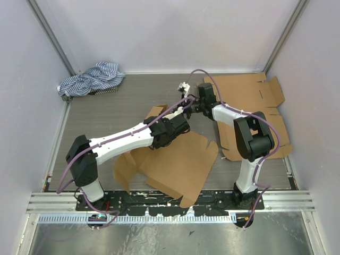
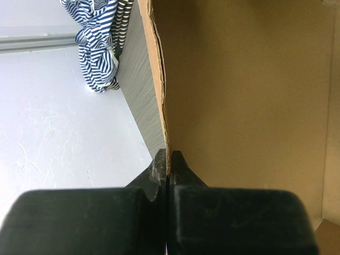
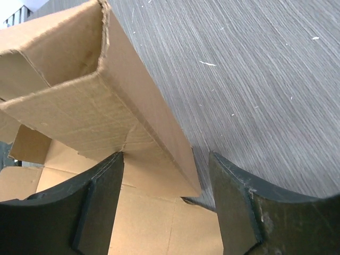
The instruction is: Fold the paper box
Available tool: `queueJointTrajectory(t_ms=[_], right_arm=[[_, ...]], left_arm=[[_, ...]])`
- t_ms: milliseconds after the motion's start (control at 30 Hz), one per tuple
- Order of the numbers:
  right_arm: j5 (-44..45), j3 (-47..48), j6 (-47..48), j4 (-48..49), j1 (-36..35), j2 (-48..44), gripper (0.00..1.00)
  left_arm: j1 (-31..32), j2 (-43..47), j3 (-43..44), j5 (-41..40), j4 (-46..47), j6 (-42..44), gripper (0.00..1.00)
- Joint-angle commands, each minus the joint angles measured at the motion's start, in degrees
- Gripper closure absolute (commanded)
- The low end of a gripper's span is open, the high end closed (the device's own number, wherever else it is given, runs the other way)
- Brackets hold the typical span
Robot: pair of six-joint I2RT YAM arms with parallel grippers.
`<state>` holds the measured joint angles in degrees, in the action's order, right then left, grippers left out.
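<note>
Paper box (image 1: 180, 164) lies part-opened on the middle of the surface (image 1: 133, 90), its broad brown panel spread toward the near edge between the 2 arm bases and its far side lifted into walls. Just past that panel, the left jaws are shut tight on the thin, ragged edge of an upright flap (image 2: 239, 106), with only the cardboard between the 2 pads. A little farther and to the right, the right jaws are spread wide on either side of a folded wall strip (image 3: 106, 101); whether either tip touches it cannot be told. The left hold looks shallow, right at the rim, so a hard pull could let the flap slip free or tear along that rough edge. If the right jaws push while the left ones pull, the wall may buckle off its crease. Nothing pins the near panel, so the whole box could slide instead of bending. Farther right, a 2nd flat cardboard sheet (image 1: 249, 95) lies under the right arm (image 1: 254, 139) and might be dragged. The striped cloth (image 1: 90, 79) in the far left corner is well apart.
</note>
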<state>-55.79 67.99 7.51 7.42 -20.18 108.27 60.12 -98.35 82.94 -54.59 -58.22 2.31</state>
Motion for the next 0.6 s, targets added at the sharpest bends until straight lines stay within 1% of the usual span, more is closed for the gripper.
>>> queueJointTrajectory(t_ms=[0, 133, 233, 400, 567], right_arm=[[-3.8, 6.0, 7.7, -8.2, -0.3, 0.2, 0.3], [-5.5, 6.0, 10.1, -10.4, -0.1, -0.8, 0.3], [-7.2, 7.5, 13.2, -14.7, 0.7, -0.5, 0.3], [-7.5, 9.6, 15.8, -18.9, 1.5, 0.7, 0.3], [-9.1, 8.9, 17.7, -20.7, 2.4, 0.3, 0.29]], left_arm=[[1.0, -2.1, 1.5, 6.9, -0.6, -0.4, 1.0], [1.1, -2.8, 2.2, 7.0, -0.6, -0.1, 1.0], [1.1, -3.8, 2.6, 5.9, -0.9, -0.5, 1.0], [2.6, -6.2, 4.0, 1.8, -3.7, -2.5, 1.0], [4.8, -8.5, 5.9, -1.5, -7.5, -5.4, 1.0]])
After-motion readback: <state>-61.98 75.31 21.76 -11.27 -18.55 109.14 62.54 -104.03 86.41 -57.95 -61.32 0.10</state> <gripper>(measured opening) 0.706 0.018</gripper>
